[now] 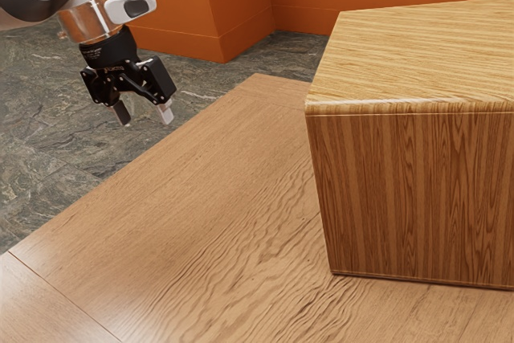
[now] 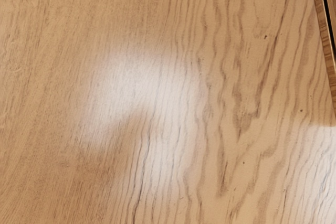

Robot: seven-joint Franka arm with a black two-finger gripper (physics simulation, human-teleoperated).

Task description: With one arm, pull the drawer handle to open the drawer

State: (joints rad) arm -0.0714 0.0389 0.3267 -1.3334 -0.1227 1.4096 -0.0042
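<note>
Exterior view: black two-finger claw [image 1: 144, 116], spread, hangs well apart from the striped wooden cabinet [image 1: 409, 198] — it should meet the drawer handle squarely before closing.

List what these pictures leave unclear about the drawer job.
- Drawer handle: the light striped wooden box turns plain faces toward the exterior view; which face carries it is hidden.
- Box's far end: cut by that view's right edge.
- Striped strip, wrist view: cut by the picture's corner; unidentifiable.

Bright, even light; a pale glare patch sheens the tabletop [image 2: 142, 93].
</note>
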